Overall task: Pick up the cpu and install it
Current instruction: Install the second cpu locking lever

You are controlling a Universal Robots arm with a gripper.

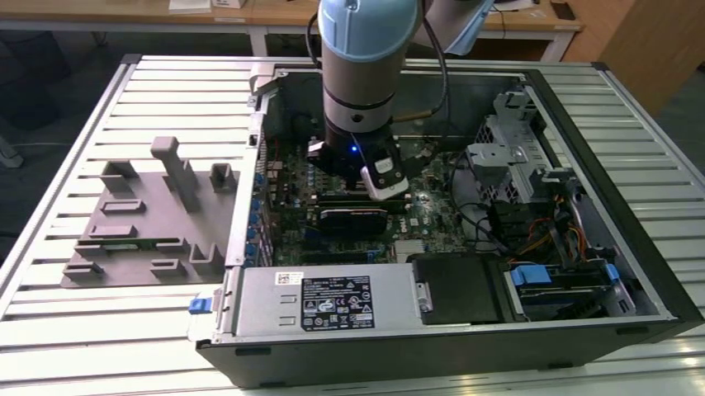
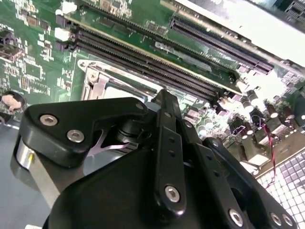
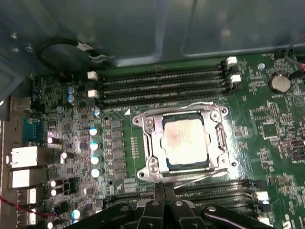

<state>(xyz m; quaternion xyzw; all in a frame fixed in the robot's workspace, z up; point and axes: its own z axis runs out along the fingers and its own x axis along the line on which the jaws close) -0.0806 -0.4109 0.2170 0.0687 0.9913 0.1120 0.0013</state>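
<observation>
One cpu point(image 3: 186, 141) sits in its socket point(image 3: 149, 143).

Black tool point(image 2: 164, 98) linkage looms large up close, bolted arms converging to a tip just over the metal-framed socket point(image 2: 102, 78) on the green motherboard point(image 2: 33, 52). Beyond the tip run long dark memory slots point(image 2: 143, 59), diagonal across the board. Capacitors point(image 2: 252, 102) cluster near silver metal port housings at the edge.
</observation>
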